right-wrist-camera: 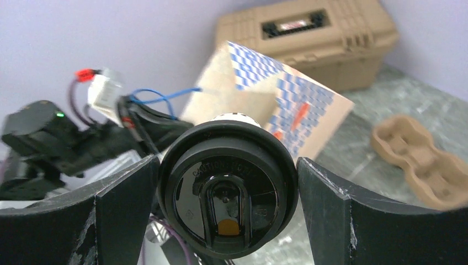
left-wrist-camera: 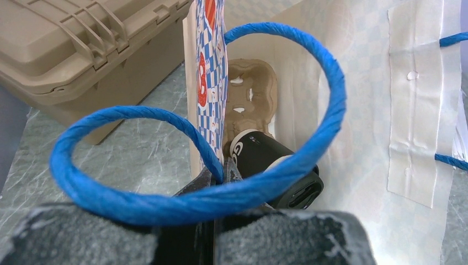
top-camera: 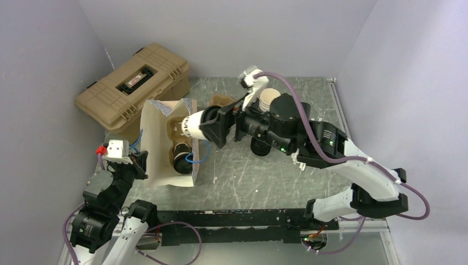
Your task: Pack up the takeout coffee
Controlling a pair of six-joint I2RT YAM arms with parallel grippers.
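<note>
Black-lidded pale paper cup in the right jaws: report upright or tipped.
Tipped sideways. The black-lidded pale paper cup lies horizontal in the right jaws, base pointing toward the white checked paper bag, lid facing the wrist camera.

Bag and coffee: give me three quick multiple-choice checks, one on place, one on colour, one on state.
1. Where is the coffee that the right fingers hold?
A. At the mouth of the bag
B. On the toolbox
C. On the table by the arm bases

2. What colour are the bag's handles?
A. Red
B. Blue
C. Green

3. How do the left fingers stand?
A. Open above the bag
B. Shut on the bag's edge
C. Shut on a loose lid

Answers:
1. A: the top view shows the cup held sideways at the bag's open end.
2. B: the left wrist view shows a blue cord loop.
3. B: in the left wrist view the fingers meet on the bag's edge below the handle.
</note>
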